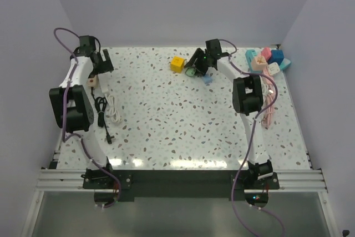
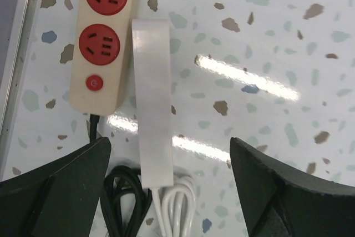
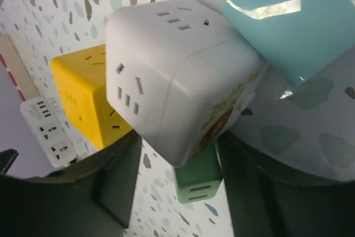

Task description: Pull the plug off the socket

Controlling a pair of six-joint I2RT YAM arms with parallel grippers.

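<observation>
In the right wrist view a white cube socket (image 3: 177,76) is tilted up, with a green plug (image 3: 199,178) stuck against its lower face. My right gripper (image 3: 180,162) stands open around them. Table shows between the left finger (image 3: 111,187) and the plug, while the right finger (image 3: 260,192) lies close against it. From above, the right gripper (image 1: 197,66) is at the back middle. My left gripper (image 2: 169,154) is wide open and holds nothing. It hangs over a white power strip (image 2: 152,98) beside a beige strip with red sockets (image 2: 102,37).
A yellow cube socket (image 1: 177,64) sits just left of the right gripper and a teal cube (image 3: 283,20) to its right. Several coloured cubes (image 1: 266,59) and a pink cable (image 1: 269,104) lie at the back right. Coiled black (image 1: 101,112) and white cables (image 1: 113,109) lie at the left.
</observation>
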